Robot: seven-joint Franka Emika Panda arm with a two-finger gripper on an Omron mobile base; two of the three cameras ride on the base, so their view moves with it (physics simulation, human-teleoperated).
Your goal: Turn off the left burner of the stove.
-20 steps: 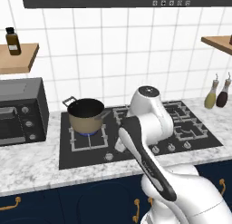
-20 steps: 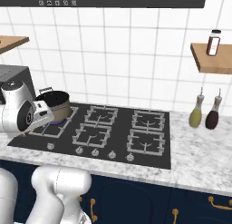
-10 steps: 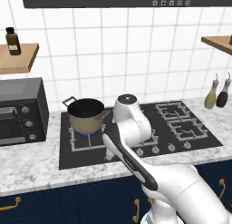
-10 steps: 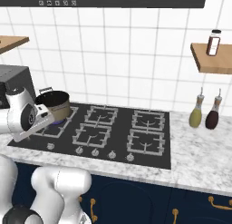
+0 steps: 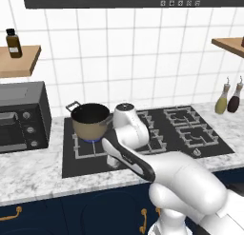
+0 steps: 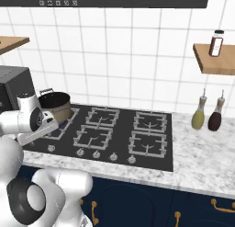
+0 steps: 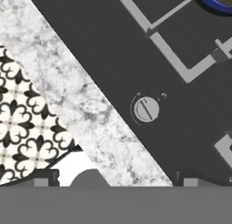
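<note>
The arm has swung over to the left end of the stove (image 5: pixel 143 134) in the last second, and its wrist now hangs low over the front left corner. Before that it sat more toward the middle grates. So I'd say it's lining up on the leftmost knob (image 7: pixel 146 109), which is what the job needs.

Near stuff first: looking down along the hand, that silver knob sits almost dead centre on the black glass, with its slot tilted and small tick marks around it. The marble counter (image 7: pixel 86 114) edge runs diagonally just beside it, and patterned floor shows past that. The gripper (image 7: pixel 115 178) is barely peeking in at the bottom. I see two dark tips set well apart, so it looks spread and holding nothing, and it's not touching the knob yet.

Further back, the left burner (image 5: pixel 90 146) has a pot (image 5: pixel 90 121) on it with a blue flame showing under the base, so it's clearly lit.

Hard to make out:
- From the left camera the arm covers most of the knob row.
- From the right one the knob (image 6: pixel 51 148) is a tiny dot below the wrist.
- I can't read the knob markings at all.
</note>
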